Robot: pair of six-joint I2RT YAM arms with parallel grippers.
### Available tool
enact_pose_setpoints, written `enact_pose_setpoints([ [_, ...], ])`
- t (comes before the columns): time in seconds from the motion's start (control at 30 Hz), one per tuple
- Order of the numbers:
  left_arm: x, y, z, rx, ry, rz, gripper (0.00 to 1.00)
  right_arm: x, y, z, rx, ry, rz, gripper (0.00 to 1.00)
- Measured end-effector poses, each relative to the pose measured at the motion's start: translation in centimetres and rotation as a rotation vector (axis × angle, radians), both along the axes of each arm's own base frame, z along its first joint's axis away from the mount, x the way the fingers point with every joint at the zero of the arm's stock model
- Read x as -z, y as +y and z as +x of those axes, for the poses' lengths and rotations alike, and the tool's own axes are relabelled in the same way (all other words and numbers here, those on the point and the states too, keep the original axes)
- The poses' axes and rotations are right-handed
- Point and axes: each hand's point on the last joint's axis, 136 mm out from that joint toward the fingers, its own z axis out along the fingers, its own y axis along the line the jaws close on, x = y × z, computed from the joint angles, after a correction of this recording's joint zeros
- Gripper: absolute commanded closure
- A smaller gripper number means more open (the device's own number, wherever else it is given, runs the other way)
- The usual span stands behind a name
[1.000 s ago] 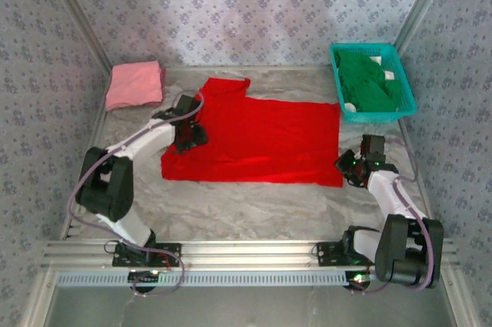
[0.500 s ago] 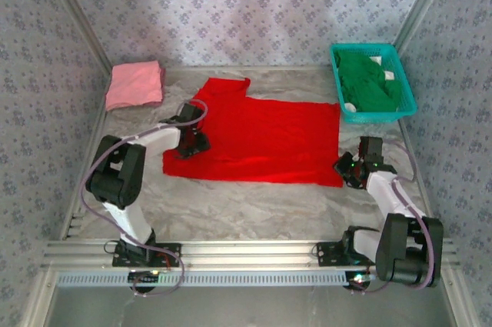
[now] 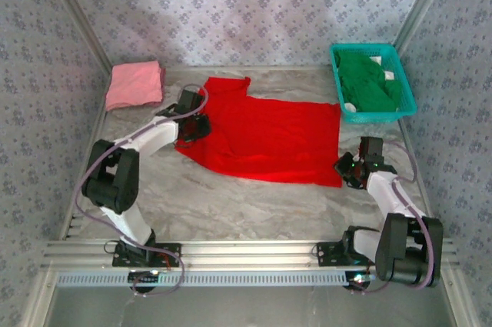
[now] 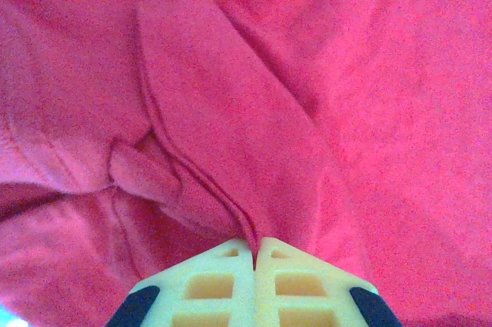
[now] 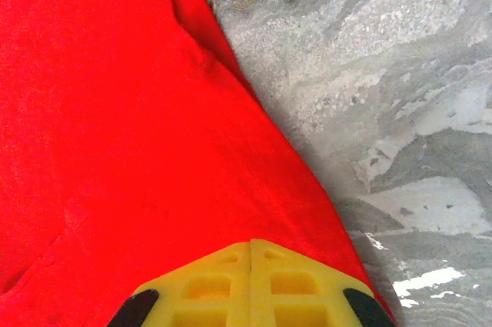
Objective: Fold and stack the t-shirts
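While the red t-shirt (image 3: 269,138) lay spread across the middle of the grey marbled worktop (image 3: 254,211), both arms had hold of it at opposite ends. The left pincer (image 3: 198,128) sat at the shirt's left edge, just below its sleeve; in the left wrist view it (image 4: 254,248) was clenched on a raised fold of the red cloth, which bunched into creases ahead of the tips. The right pincer (image 3: 344,173) was at the near right corner, and in the right wrist view it (image 5: 251,246) was likewise clamped on the cloth's edge, with bare worktop beside it. The shirt's near edge ran slanting from the left pincer down to that corner. A folded pink t-shirt (image 3: 134,85) rested in the far left corner, well apart. The green t-shirt (image 3: 369,81) lay crumpled inside a teal basket (image 3: 377,116) at the far right.
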Motion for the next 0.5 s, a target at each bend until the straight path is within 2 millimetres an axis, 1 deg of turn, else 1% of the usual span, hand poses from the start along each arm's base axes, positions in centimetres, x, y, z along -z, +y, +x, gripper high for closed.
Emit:
enact_pose_setpoints([
  [0.03, 0.0, 0.2, -0.4, -0.004, 0.003, 0.0, 1.0, 0.1, 0.0, 0.0, 0.0, 0.005, 0.001, 1.0],
  [0.07, 0.2, 0.4, -0.9, -0.008, 0.01, 0.004, 0.95, 0.2, 0.0, -0.1, 0.0, 0.009, 0.002, 1.0],
  [0.1, 0.4, 0.7, -1.3, -0.013, 0.021, 0.011, 0.79, 0.3, 0.0, -0.1, 0.0, 0.011, 0.002, 1.0],
  [0.2, 1.1, 1.1, -2.0, -0.017, 0.057, 0.032, 0.58, 0.3, 0.0, -0.1, 0.001, 0.012, 0.002, 1.0],
  [0.23, 1.3, 1.2, -2.2, -0.015, 0.065, 0.04, 0.55, 0.3, 0.0, -0.1, 0.001, 0.012, 0.002, 1.0],
  [0.33, 1.6, 1.3, -2.3, -0.001, 0.076, 0.054, 0.56, 0.3, 0.0, -0.1, 0.001, 0.012, 0.002, 1.0],
  [0.4, 1.7, 1.2, -1.9, 0.005, 0.081, 0.059, 0.52, 0.3, 0.0, -0.1, 0.002, 0.012, 0.002, 1.0],
  [0.5, 1.9, 1.0, -1.5, 0.005, 0.084, 0.06, 0.52, 0.3, -0.1, -0.1, 0.003, 0.012, 0.002, 1.0],
])
